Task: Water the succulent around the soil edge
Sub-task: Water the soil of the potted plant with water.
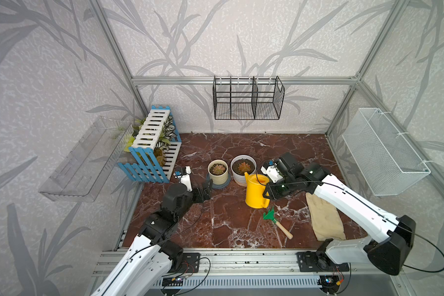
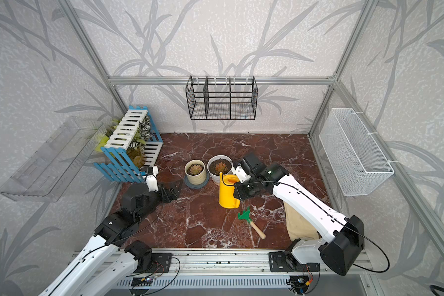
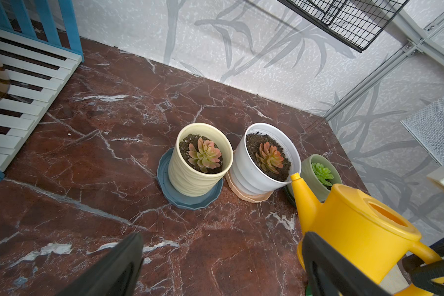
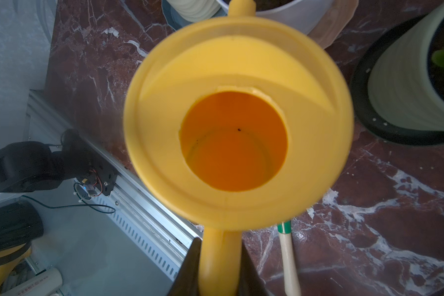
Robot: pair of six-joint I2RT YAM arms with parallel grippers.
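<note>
**Right end effector**: pinching the handle of the yellow watering can, with one finger on each side of the handle in the right wrist view. The can is upright, mouth up, near the middle of the table. Whether its base touches the surface cannot be told. Its spout points toward the back wall, and the tip shows just beside the rim of the white pot.

**Left end effector**: spread wide and holding nothing. It is well above the table, on the near side of the cream pot and its grey-blue saucer.

**Task item:** the succulent is bright green and sits in a ribbed sage pot on a dark saucer. It is at the robot's right end of a row of three pots, just beside the white pot. In both top views the right wrist covers it (only the wrist cameras show it). The soil edge is a narrow dark band inside the pot rim. The spout tip stands apart from it, toward the white pot.

**Other items:**
- A green hand rake with a wooden handle lies just in front of the can.
- A beige cloth lies partly under the right arm.
- A blue-and-white slatted crate holding foliage leans in the back left corner.
</note>
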